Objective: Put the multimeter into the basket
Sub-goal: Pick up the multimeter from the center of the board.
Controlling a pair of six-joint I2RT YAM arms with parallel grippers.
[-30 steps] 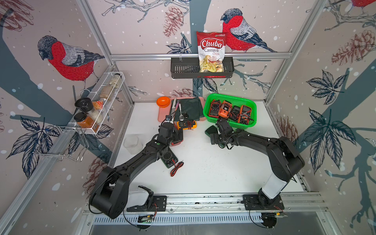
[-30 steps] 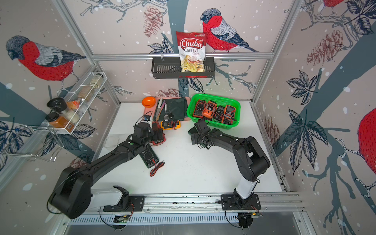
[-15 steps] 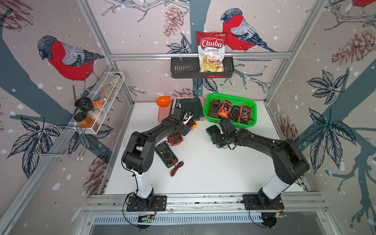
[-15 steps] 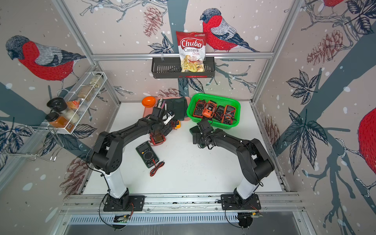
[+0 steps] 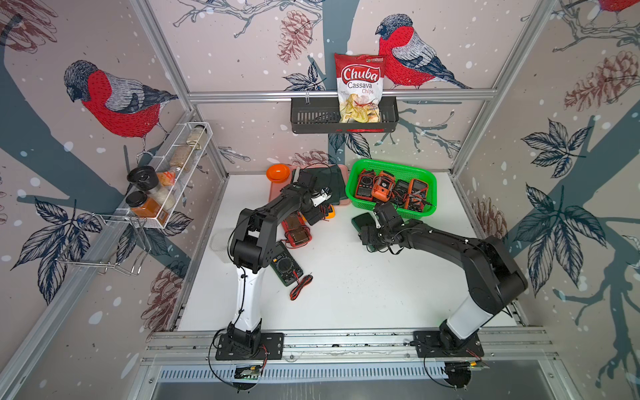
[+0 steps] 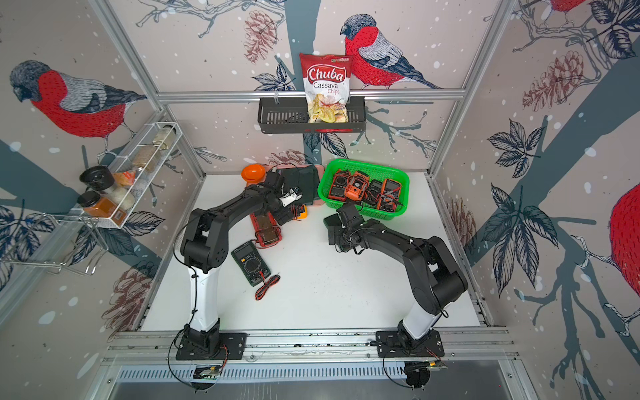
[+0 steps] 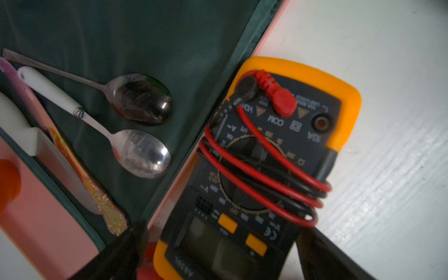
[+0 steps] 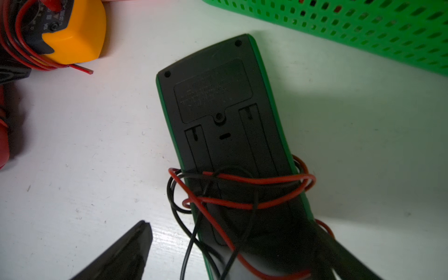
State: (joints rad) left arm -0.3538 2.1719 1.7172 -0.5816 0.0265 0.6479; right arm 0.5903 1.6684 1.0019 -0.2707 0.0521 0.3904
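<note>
Your left end effector [image 7: 220, 238] stands wide open and empty, its jaws straddling the yellow multimeter [image 7: 278, 155] at the bench's [image 5: 346, 294] 11 o'clock, hard against the pink tray [image 7: 36, 230]. Centre on the body and clear the tray edge before closing, and trap the wound leads too. Your right end effector [image 8: 232, 230], equally wide and empty, straddles the face-down green multimeter [image 8: 225, 126], at 7 o'clock from the basket [image 8: 363, 31]. Its loose leads may snag. In both top views the arms hide most of each meter, and you cannot tell whether any jaw touches.
</note>
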